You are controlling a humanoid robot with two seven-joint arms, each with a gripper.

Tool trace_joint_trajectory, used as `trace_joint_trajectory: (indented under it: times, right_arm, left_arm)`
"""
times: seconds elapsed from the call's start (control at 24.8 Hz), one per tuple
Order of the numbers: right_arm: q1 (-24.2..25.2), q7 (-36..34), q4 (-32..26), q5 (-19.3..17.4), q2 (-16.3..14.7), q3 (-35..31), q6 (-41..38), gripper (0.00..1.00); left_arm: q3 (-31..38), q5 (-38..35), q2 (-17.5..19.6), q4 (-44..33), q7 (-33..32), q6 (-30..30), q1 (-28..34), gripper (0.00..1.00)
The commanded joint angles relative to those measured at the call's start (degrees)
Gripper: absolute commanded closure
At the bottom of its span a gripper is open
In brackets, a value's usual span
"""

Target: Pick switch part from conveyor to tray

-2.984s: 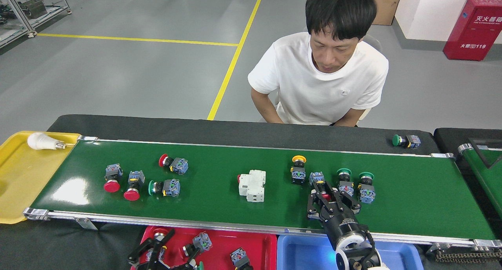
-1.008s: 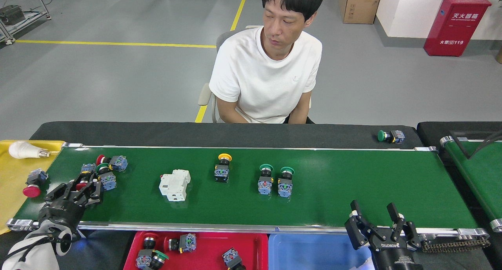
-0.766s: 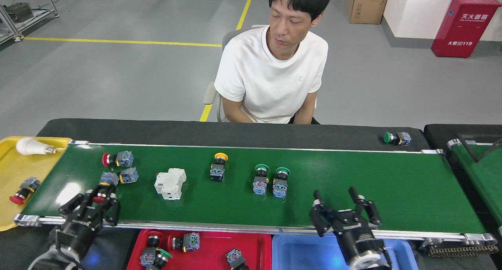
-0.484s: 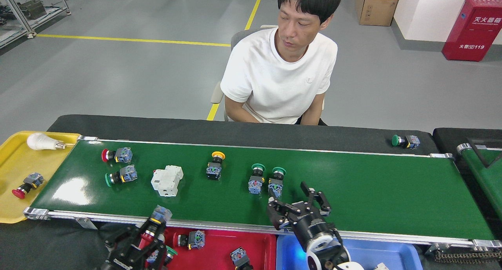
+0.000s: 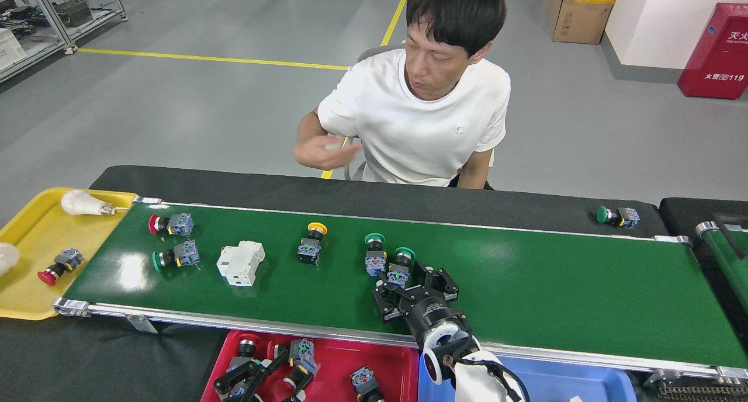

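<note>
the right gripper [image 5: 414, 286] hangs spread over the conveyor [image 5: 555, 285] beside a green-capped switch part [image 5: 400, 267]; the left gripper [image 5: 257, 374] sits in the red tray [image 5: 333, 361].

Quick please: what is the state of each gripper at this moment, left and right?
Left gripper: open, low over the red tray, holding nothing.
Right gripper: open on the conveyor, around a green-capped switch, not yet closed.

Grey floor [image 5: 193, 110] crossed by yellow lines [image 5: 216, 59], cardboard box [image 5: 578, 10] and red cabinet [image 5: 714, 51] by a white wall [image 5: 660, 16].
</note>
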Motion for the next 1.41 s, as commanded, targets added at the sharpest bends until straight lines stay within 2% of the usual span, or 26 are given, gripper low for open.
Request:
trace_joint_trajectory:
  times: [0.0,0.08,0.16,0.28,0.4,0.48,0.56,0.73,0.81,0.85,0.89,0.97,1.05,1.21,1.37]
  right_arm:
    - [-1.33,-0.18,-0.98,-0.22,-0.33,-0.19,0.26,0.70]
    - [-1.42,0.00,-1.34,-0.31,-0.42,-0.27,0.08,0.70]
    - [-1.33,0.79,-3.45,-1.10,-0.51,-0.45,-1.24,0.71]
    - [-0.01,4.48,-9.69,-3.65,-3.59,-0.89,-4.40,0.71]
    - [4.91,6.59,-20.67,-11.03,-9.12,-1.51,-11.78,0.70]
    - [8.86,7.64,-26.91,-18.76,-13.52,-2.12,-22.07,0.69]
    - [12.20,8.26,-29.72,-22.98,-14.92,-2.12,-29.70,0.68]
    - [13.87,9.49,-29.81,-22.54,-14.75,-0.72,-40.34,0.66]
    - [14.05,10.19,-29.72,-22.28,-14.75,1.48,-43.77,0.63]
    - [14.05,10.37,-29.72,-21.93,-14.75,2.45,-44.13,0.57]
    - [13.87,10.54,-29.55,-21.14,-14.66,3.33,-44.04,0.47]
    - [13.61,11.77,-28.14,-17.71,-12.81,4.82,-43.60,0.00]
    - [13.35,12.04,-26.74,-16.39,-10.88,4.65,-42.81,0.00]
    - [12.29,11.95,-26.30,-16.48,-10.79,3.50,-40.26,0.00]
    - [12.20,11.60,-26.91,-16.65,-10.35,-7.92,-37.27,0.00]
  left_arm:
    - [2.17,0.90,-0.88,-0.75,-0.27,0.59,-0.15,0.00]
    - [8.59,3.18,-4.13,-0.58,-1.67,0.24,-0.15,0.00]
    - [15.62,6.26,-5.89,0.04,-4.57,-0.11,-0.50,0.00]
    - [23.35,11.18,-5.62,1.88,-6.42,-0.46,-1.29,0.00]
    - [28.72,13.82,-4.31,7.25,-7.21,-0.73,-2.96,0.00]
    - [30.03,13.99,-2.02,11.38,-7.21,-1.43,-4.72,0.00]
    - [30.03,13.91,-1.23,13.48,-7.12,-1.25,-6.48,0.00]
    - [29.59,12.15,-1.40,16.47,-7.30,-0.11,-10.96,0.00]
    - [28.19,9.25,-1.67,19.37,-7.21,1.03,-14.12,0.00]
    - [27.31,7.93,-1.93,21.48,-7.21,1.64,-16.23,0.00]
    - [26.78,7.40,-1.93,23.42,-7.12,2.09,-17.90,0.00]
    - [25.11,7.22,-1.76,29.04,-6.86,3.14,-22.39,0.00]
    - [24.15,7.14,-1.32,33.79,-6.60,3.84,-26.25,0.00]
    - [23.88,7.05,-0.35,42.14,-5.98,4.72,-32.32,0.00]
    - [23.79,7.05,1.67,49.17,-3.78,6.92,-35.48,0.00]
